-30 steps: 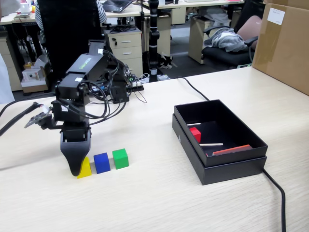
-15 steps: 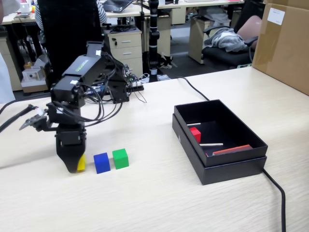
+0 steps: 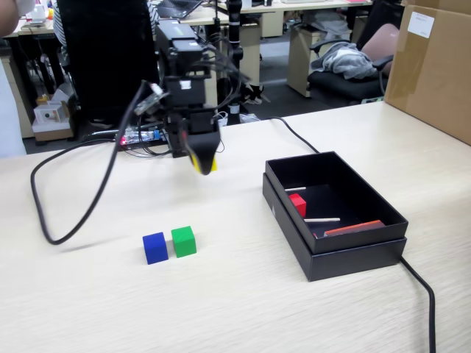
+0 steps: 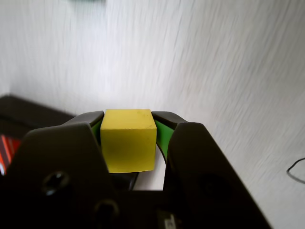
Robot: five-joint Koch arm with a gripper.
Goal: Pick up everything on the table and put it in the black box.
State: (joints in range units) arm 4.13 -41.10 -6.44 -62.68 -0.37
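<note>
My gripper [image 3: 202, 163] is shut on a yellow cube [image 4: 128, 139] and holds it in the air above the table, left of the black box [image 3: 353, 257]. The cube shows in the wrist view between the black jaws with green pads. A blue cube [image 3: 154, 248] and a green cube [image 3: 183, 240] sit side by side on the table in front of the arm. The black box holds a red cube [image 3: 298, 204], an orange-red flat piece [image 3: 355, 227] and two thin white sticks. In the wrist view the box's corner [image 4: 28, 114] shows at the left.
A black cable [image 3: 51, 213] loops over the table at the left. Another cable [image 3: 423, 294] runs from behind the box to the front right. A cardboard box [image 3: 434, 66] stands at the back right. Bare wooden table lies around the cubes.
</note>
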